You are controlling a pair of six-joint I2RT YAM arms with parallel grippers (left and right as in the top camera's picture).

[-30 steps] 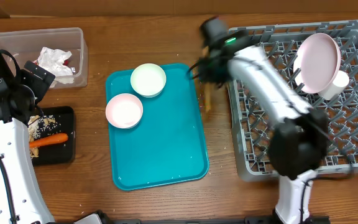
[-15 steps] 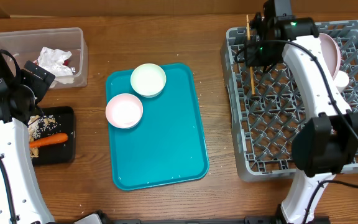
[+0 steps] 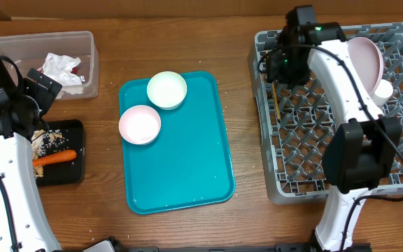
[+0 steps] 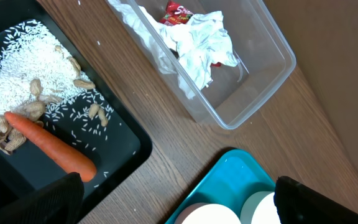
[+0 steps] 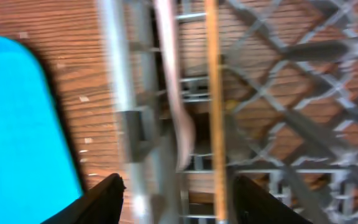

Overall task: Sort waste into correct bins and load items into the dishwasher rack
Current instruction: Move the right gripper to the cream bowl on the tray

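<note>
My right gripper (image 3: 281, 68) hovers open over the back left corner of the grey dishwasher rack (image 3: 327, 161). A wooden chopstick (image 3: 274, 102) lies loose in the rack along its left edge. It runs between my spread fingers (image 5: 179, 202) without touching them (image 5: 214, 112). A pink plate (image 3: 361, 59) and a white cup (image 3: 383, 89) stand at the rack's back right. My left gripper (image 4: 178, 202) hangs wide open and empty (image 3: 44, 89). It is above the black tray (image 4: 123, 162), which holds a carrot (image 4: 48, 146) and rice (image 4: 23, 68). Napkins (image 4: 197, 46) and a red wrapper (image 4: 179, 9) lie in the clear tub (image 4: 253, 93).
A teal serving tray (image 3: 180, 168) sits mid-table with a white bowl (image 3: 166, 89) and a pink bowl (image 3: 140, 124) at its back left. A pale slim thing (image 5: 173, 93) lies blurred beside the chopstick in the rack. Crumbs dot the wood near the rack.
My right arm swung from the teal tray's edge to the rack's back left corner with the chopstick. Its jaws opened and the chopstick dropped into the rack. The left arm stayed still.
</note>
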